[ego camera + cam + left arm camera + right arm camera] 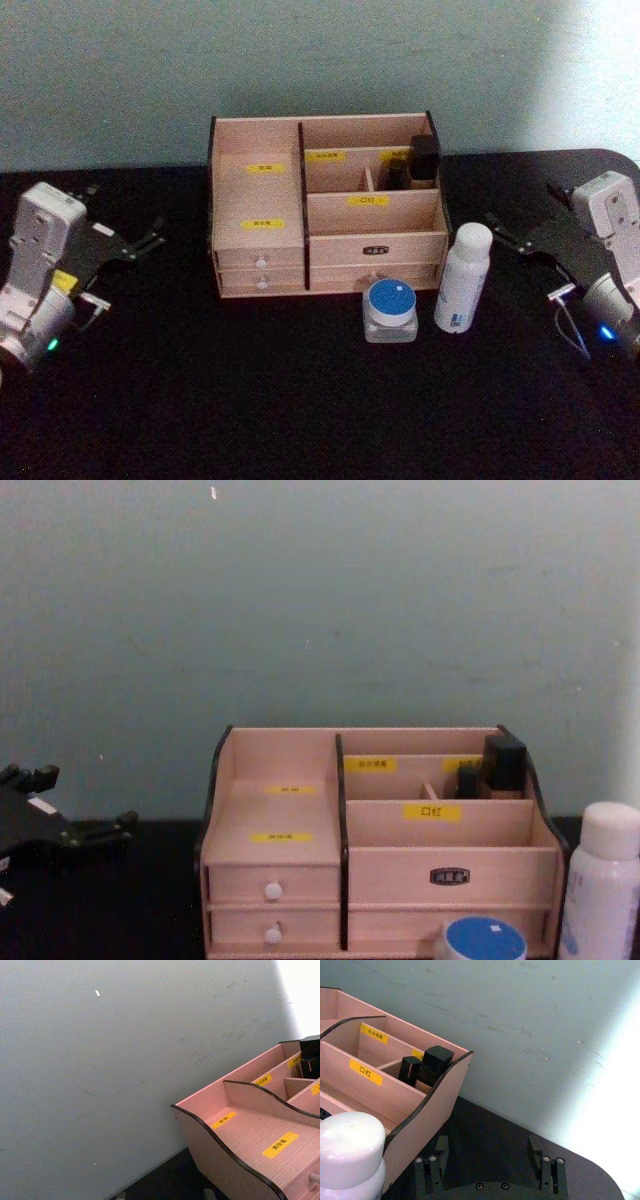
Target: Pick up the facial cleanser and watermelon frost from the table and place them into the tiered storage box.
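Note:
The tiered storage box (260,205) stands at the table's back centre, also in the chest view (290,820). The facial cleanser (463,278), a tall white bottle, stands upright just before the box's right front corner; its cap (350,1150) sits close in the right wrist view. Left of it rests the watermelon frost (391,310), a short jar with a blue lid. My left gripper (150,238) hovers open at the far left, well apart from the box. My right gripper (508,238) is open and empty, just right of the cleanser.
Dark small containers (424,160) occupy the box's upper right compartment. The box's left tiers (240,1130) and middle right tier hold nothing. The black tabletop (250,400) stretches open in front. A pale green wall (320,600) rises directly behind the box.

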{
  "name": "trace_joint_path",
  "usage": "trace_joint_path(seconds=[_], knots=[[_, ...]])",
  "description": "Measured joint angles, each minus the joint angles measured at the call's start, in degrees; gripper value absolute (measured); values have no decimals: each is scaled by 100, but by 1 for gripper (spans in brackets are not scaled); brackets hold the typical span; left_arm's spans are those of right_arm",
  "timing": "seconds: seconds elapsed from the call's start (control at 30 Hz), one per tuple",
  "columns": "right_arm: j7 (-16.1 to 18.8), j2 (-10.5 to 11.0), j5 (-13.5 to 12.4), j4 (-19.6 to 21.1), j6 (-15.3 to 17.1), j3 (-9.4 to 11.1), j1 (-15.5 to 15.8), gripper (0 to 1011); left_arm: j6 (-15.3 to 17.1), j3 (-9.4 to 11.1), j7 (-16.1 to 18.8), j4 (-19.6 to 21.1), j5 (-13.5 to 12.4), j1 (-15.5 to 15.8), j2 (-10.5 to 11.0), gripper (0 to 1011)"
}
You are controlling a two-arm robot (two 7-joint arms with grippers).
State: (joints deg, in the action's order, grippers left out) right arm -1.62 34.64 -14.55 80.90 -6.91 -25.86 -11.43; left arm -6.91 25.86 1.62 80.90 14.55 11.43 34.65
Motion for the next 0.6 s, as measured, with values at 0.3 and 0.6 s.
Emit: trace_joint_path(seconds=[0.3, 0.6], knots=[[0, 0, 0, 0, 0, 0, 0, 1003, 0, 0, 0, 0, 0, 0, 0, 1001], [0, 0, 0, 0, 0, 0, 0, 1002, 0, 0, 0, 0, 0, 0, 0, 1001]])
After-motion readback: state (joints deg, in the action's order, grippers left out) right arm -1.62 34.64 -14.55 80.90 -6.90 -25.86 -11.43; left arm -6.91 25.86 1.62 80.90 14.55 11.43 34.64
